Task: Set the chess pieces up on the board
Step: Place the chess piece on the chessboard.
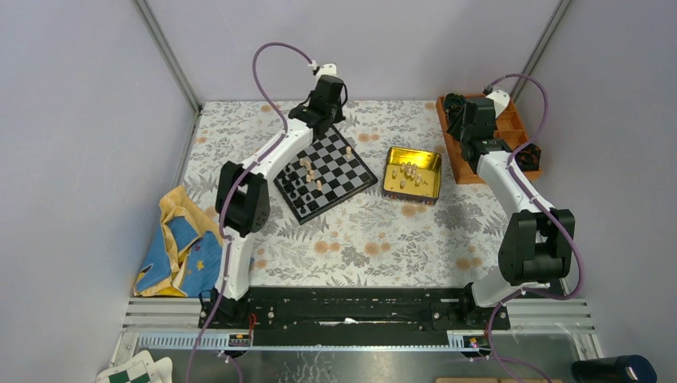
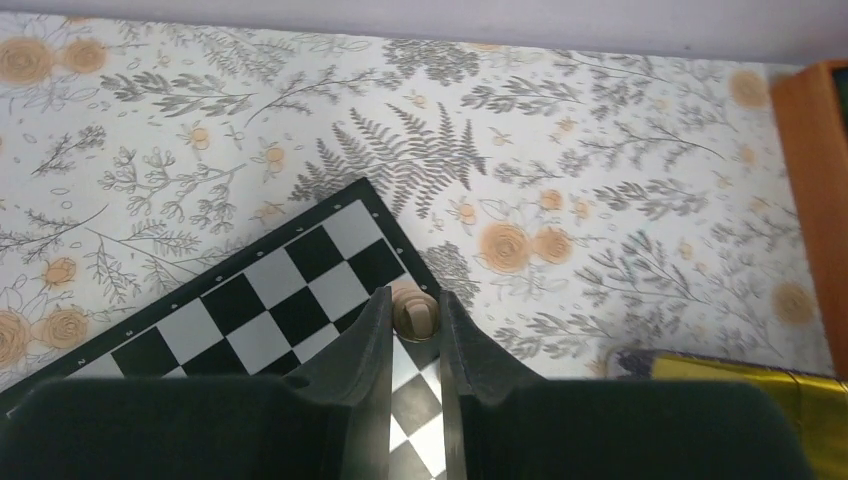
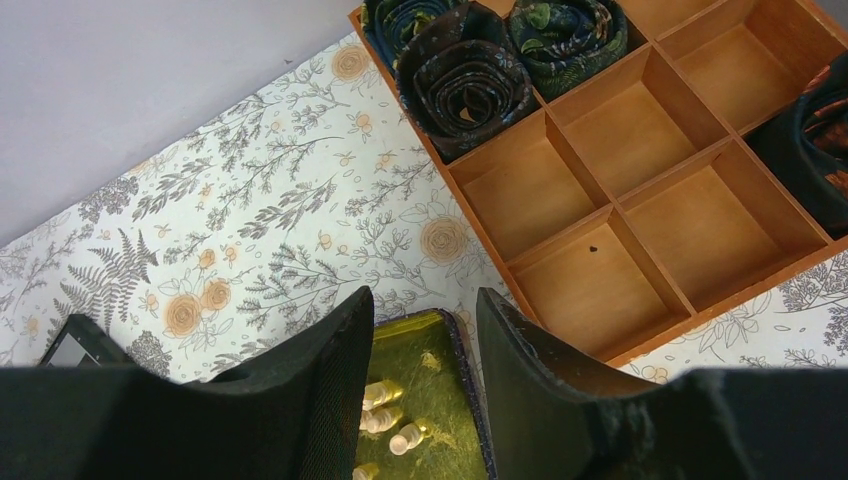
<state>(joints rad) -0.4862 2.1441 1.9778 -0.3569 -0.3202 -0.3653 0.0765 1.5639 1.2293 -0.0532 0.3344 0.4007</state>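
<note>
Black fingers (image 2: 365, 350) of the left gripper (image 2: 413, 310) fill the bottom of its wrist view. They are drawn almost together with one tan piece (image 2: 415, 315) between the tips, and they look to be pinching it, since both sides of it meet the pads. It hangs over the rim of the board (image 2: 270, 300) near a corner, a likely spot for a back-rank man, though I cannot tell whether its base touches the square yet. From above, the board lies turned at an angle on the tablecloth (image 1: 375, 239), nearer the left arm, which is probably why that arm does the placing. A few pieces (image 1: 307, 171), tan and black, stand bunched along the board's left side rather than in full rows, so I judge the setup to be at an early stage. The right gripper (image 3: 425, 300) hangs over the wooden tray beyond the tin, its jaws spread wide with nothing between them. Loose tan men (image 3: 385, 415) lie in that tin, and the gripper seems poised to fetch one. The tin sits just beside the board, on its right, which keeps the supply close. Behind it, the tray (image 3: 612, 210) holds dark rolls (image 3: 465, 85) in some compartments, which have no part in this job. So small a piece could tip as the pads part, so the left gripper should open gently and lift straight up.
</note>
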